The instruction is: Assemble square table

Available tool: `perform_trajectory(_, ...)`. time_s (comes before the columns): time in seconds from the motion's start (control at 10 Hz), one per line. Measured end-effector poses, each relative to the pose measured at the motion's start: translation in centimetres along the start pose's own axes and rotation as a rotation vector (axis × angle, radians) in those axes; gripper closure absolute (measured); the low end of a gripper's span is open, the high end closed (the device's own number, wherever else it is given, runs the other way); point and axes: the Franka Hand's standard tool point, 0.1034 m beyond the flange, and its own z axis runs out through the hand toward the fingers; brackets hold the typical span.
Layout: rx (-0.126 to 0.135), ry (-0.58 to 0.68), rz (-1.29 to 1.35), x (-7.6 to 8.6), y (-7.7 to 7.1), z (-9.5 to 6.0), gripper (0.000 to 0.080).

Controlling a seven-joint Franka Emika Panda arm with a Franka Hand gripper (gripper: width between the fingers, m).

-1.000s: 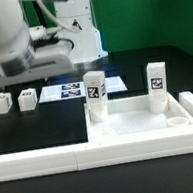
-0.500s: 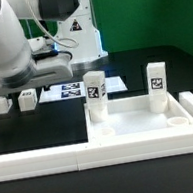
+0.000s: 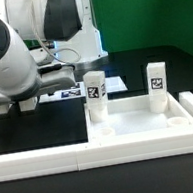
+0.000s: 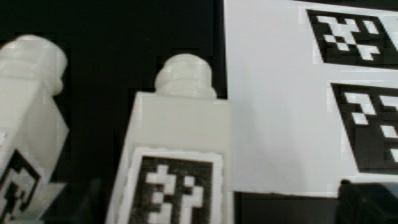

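**Jaws:** spread wide and holding nothing. In the exterior view they sit low at the far side of the worktop (image 3: 130, 64), toward the exterior view's left. They are mostly hidden under my arm (image 3: 12, 57).

**Below the jaws (wrist view):** two loose white legs lie close together but apart, each with a black-and-white tag. One leg (image 4: 178, 140) is just beside the edge of the marker board (image 4: 285, 100); I cannot confirm that they touch. The other leg (image 4: 39, 110) is on the side of the first away from the board. Black worktop shows between them.

**Tabletop:** the tabletop (image 3: 150, 124) lies flat with its rim up, near the camera and toward the exterior view's right. It is close against the long border rail (image 3: 54, 160).

**Fitted legs:** two stand upright along the tabletop's far edge. The left upright leg (image 3: 95, 95) is at the far left corner. The right upright leg (image 3: 157, 83) is further along toward the right. Both have their tags facing the camera.

**Open socket:** a round socket (image 3: 177, 122) shows near the tabletop's near right corner.
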Motion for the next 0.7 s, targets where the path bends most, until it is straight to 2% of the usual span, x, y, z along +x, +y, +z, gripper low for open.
perform_trajectory(0.1, -0.002, 0.000, -0.006, 0.03, -0.10, -0.02, 0.0151)
perform_trajectory(0.2, -0.004, -0.001, -0.010, 0.06, -0.17, -0.04, 0.0238)
perform_trajectory(0.3, -0.006, -0.001, -0.013, 0.08, -0.24, -0.05, 0.0238)
perform_trajectory(0.4, -0.007, -0.001, -0.016, 0.10, -0.32, -0.07, 0.0439)
perform_trajectory(0.5, -0.009, -0.001, -0.019, 0.13, -0.40, -0.10, 0.0509)
perform_trajectory(0.7, -0.012, -0.002, -0.024, 0.16, -0.51, -0.13, 0.0509)
